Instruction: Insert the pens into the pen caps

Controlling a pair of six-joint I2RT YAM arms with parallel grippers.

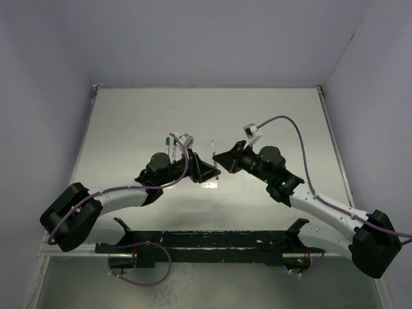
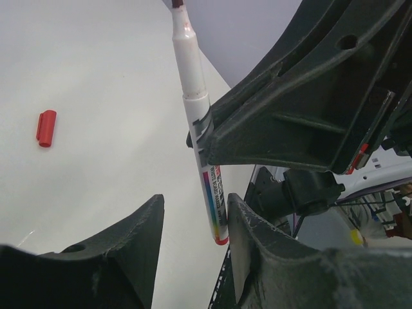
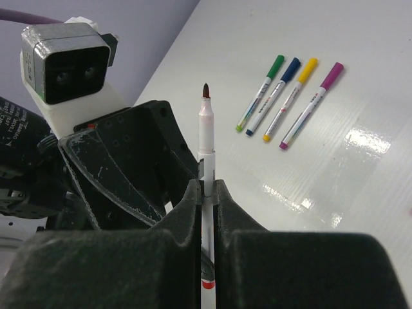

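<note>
My right gripper (image 3: 206, 183) is shut on the red pen (image 3: 206, 129) and holds it upright, uncapped, with its dark red tip up. In the top view the right gripper (image 1: 219, 159) and the pen (image 1: 213, 147) meet my left gripper (image 1: 208, 172) at mid-table. My left gripper (image 2: 193, 201) is open. The red pen (image 2: 193, 84) hangs between its jaws, close against the right finger (image 2: 257, 238). The red cap (image 2: 46, 128) lies alone on the table to the right. Green (image 3: 260, 93), blue (image 3: 273, 95), yellow (image 3: 291, 98) and purple (image 3: 311, 104) pens lie capped, side by side.
The capped pens lie in a group (image 1: 171, 145) just behind the left gripper. The left arm's camera block (image 3: 64, 61) stands close beside the red pen's tip. A black frame (image 1: 206, 241) runs along the near edge, and walls enclose the white table (image 1: 270, 116).
</note>
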